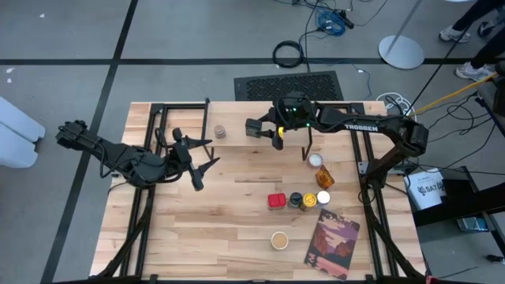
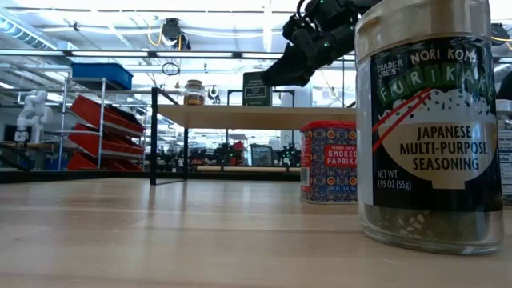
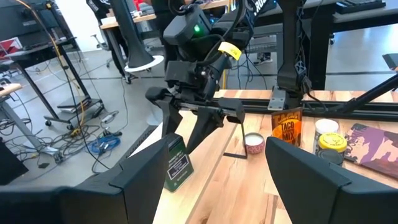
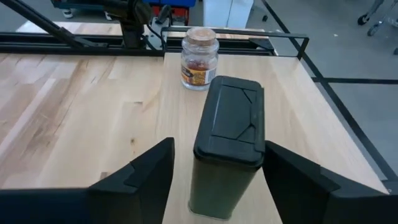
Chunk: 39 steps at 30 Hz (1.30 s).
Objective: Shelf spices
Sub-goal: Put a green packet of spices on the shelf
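The shelf (image 1: 237, 148) stands across the far part of the table, and its plank (image 2: 240, 117) carries two spices. One is a cork-topped jar (image 4: 199, 57) and the other a dark tin with a black lid (image 4: 227, 146). Both stand upright on their bases. My right gripper (image 4: 217, 186) is open over the shelf, with one finger on each side of the tin. The left finger (image 4: 140, 171) stands clear of the tin. The right finger (image 4: 298, 177) is close beside it. My left gripper (image 1: 205, 170) hangs open above the table's left half, holding nothing.
Several more spices stand on the table's right half: a white-capped jar (image 1: 316, 160), an orange packet (image 1: 324, 177), a red tin (image 1: 276, 200), a small cluster (image 1: 309, 199) and a tan-topped jar (image 1: 279, 239). A picture-covered book (image 1: 333, 243) lies near the front right corner.
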### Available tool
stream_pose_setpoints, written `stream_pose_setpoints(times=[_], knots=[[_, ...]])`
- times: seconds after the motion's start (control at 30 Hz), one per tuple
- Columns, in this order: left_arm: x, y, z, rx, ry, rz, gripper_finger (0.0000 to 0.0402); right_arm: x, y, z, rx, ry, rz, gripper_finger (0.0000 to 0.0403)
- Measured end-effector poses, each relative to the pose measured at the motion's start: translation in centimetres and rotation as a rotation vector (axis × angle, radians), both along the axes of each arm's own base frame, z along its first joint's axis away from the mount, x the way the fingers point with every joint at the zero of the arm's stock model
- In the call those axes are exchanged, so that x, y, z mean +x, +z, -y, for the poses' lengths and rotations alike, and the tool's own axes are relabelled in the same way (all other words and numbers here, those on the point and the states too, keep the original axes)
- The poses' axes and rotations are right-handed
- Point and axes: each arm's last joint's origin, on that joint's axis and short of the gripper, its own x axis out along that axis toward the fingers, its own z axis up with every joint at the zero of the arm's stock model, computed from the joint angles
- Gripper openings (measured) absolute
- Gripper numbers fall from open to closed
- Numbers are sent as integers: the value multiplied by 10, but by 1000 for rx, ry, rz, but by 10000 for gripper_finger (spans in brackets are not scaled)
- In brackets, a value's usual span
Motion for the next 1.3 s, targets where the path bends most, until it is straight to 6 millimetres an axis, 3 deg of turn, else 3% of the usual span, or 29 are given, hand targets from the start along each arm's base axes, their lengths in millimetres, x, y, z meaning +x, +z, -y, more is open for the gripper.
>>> stream_pose_setpoints(times=[1.3], knots=[[0, 0, 0, 0, 0, 0, 279, -7, -4, 12, -17, 2, -41, 216]])
